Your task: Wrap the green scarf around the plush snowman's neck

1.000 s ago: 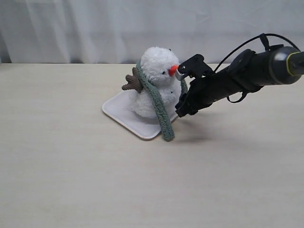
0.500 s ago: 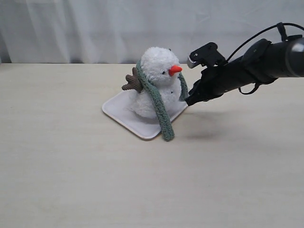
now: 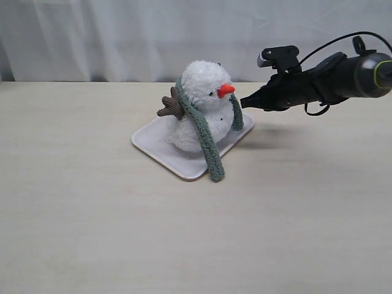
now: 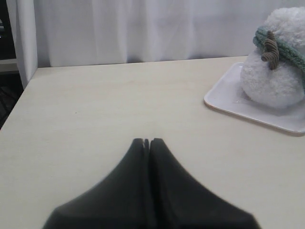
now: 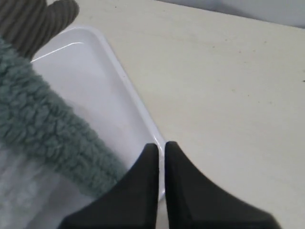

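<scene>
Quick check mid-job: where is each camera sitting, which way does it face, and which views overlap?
Exterior: off the arms, looking across the table toward the curtain; plush snowman on its tray at centre, shut right gripper reaching in from the right.
Left wrist: low over the table, facing the snowman from well off; shut left gripper in the foreground.
Right wrist: close above the tray's rim, looking down; green scarf alongside, its shut gripper in the foreground.
Shared: all three show the tray and scarf.

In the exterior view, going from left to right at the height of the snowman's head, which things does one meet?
brown twig arm → snowman's head → orange nose → right gripper
</scene>
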Robot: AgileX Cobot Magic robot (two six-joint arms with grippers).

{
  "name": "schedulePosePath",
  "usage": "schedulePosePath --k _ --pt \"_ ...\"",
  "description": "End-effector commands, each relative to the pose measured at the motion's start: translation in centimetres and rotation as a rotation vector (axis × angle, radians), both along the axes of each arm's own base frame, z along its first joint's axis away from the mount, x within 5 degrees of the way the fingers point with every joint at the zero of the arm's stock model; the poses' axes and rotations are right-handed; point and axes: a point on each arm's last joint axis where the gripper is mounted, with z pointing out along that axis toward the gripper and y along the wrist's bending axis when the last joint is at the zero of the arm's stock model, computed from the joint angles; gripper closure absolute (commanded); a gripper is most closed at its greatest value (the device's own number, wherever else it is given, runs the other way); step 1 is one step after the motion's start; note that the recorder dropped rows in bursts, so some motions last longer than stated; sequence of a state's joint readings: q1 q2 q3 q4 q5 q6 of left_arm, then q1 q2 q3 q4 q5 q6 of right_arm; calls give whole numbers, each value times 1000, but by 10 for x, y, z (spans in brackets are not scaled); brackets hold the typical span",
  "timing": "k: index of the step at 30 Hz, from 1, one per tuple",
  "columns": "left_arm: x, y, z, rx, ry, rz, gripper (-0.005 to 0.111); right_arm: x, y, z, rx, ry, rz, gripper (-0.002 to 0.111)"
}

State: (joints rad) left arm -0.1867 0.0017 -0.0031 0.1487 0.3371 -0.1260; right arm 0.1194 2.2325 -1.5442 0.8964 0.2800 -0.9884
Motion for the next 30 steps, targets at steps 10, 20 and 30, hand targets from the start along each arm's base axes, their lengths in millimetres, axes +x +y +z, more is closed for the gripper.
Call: schedulePosePath --k 10,20,30 --pt "0 0 0 -6 -14 -2 107 35 1 -41 9 3 -32 104" --pt "0 0 0 -6 -14 -2 107 24 9 -55 24 127 82 104" --pt "0 0 0 -5 -10 -1 107 5 22 -49 102 305 237 104"
